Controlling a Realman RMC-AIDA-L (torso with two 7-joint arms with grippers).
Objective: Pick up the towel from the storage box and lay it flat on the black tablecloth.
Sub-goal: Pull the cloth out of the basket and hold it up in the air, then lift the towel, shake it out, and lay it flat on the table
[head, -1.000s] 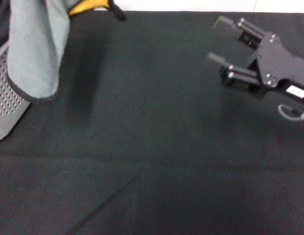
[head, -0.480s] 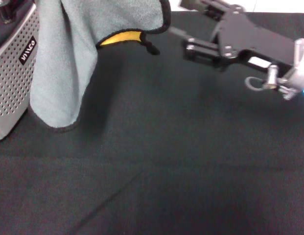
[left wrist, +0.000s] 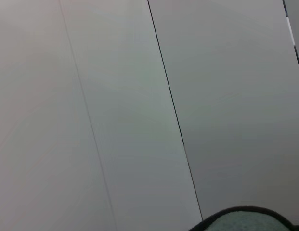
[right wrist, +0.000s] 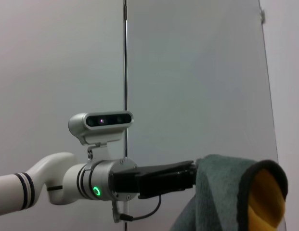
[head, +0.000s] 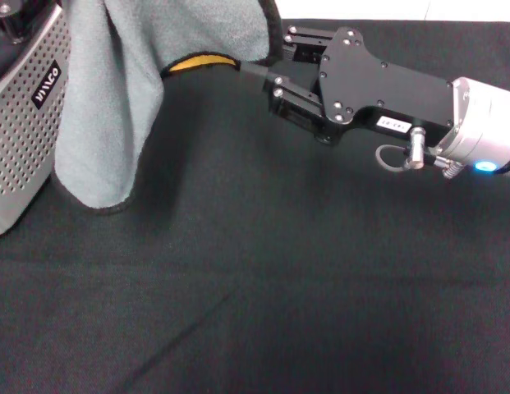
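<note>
The towel (head: 115, 98) ran off the head view's top edge, so its upper part and whatever held it there stayed unseen. The storage box (head: 25, 139) was cut by the left edge. The right gripper (head: 267, 61) reached the towel's hem, its fingers' tips lost against the dark trim. In the left wrist view only a sliver of towel (left wrist: 245, 221) showed.

The right gripper (head: 267, 64) was brought leftward, from well right of the towel (head: 115, 98) to its trimmed right edge. The towel was carried rightward, so the storage box (head: 25, 139) was uncovered further.
</note>
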